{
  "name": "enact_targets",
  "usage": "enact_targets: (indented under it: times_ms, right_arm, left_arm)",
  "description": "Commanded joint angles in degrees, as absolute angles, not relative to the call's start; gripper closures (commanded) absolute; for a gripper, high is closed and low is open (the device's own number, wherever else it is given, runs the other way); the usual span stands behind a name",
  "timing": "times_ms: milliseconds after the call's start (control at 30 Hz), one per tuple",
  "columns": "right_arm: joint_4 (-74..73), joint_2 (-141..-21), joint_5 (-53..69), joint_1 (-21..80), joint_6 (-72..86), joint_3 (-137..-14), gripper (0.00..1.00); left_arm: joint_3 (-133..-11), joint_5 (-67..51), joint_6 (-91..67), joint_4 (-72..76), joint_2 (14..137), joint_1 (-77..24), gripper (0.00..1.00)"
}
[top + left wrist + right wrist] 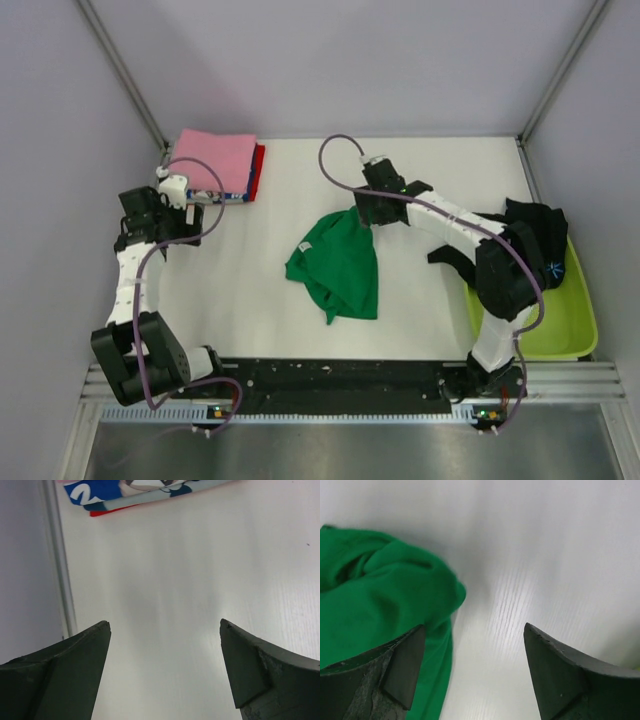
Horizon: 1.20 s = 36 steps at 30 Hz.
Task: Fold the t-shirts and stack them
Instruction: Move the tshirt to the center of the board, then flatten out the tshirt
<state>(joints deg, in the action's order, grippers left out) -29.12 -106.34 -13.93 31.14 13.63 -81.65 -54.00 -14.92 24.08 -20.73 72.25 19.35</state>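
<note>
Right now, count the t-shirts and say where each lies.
5: green t-shirt mid-table; black t-shirt draped over the lime-green tub; pink t-shirt, red t-shirt and printed t-shirt stacked back left. Others may be hidden.

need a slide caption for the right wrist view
Jaws open over the white table, crumpled green t-shirt at one side.

This is a robotics lab test cell, not a home. A bare white table (430, 170) is boxed in by plain grey walls (350, 60) set in metal posts (125, 70). A left arm (126, 285) and a right arm (450, 225) are bolted to a black rail (340, 378) at its near edge, with purple cables (322, 155) looping loose. The t-shirts (340, 265) and a green plastic tub (575, 320) lie on the table.
</note>
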Motion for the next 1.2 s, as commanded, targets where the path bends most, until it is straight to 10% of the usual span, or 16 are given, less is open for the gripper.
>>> enact_targets:
  times_ms: [0,500,800,1167]
  right_arm:
    - [-32.5,-93.1,-20.5,40.1,10.5,-75.6,0.22]
    - [-25.7,-108.8,-14.2,62.2,-5.5,-80.2,0.35]
    - [-25.6,-110.2,-35.3,61.8,-6.7,-83.9,1.00]
    - [-23.9,-88.2,-16.5,58.5,-11.5,-92.4,1.00]
  left_arm:
    - [-54.8,-23.2,25.0,-24.5,71.2,19.1,0.07]
    - [-54.8,-21.3,26.8,-29.3,70.1,18.8,0.07]
    - [-55.8,-23.5,26.5,-30.2,69.7,18.8,0.07]
    - [-57.3,-34.7,30.7,-33.8,68.8,16.6,0.08]
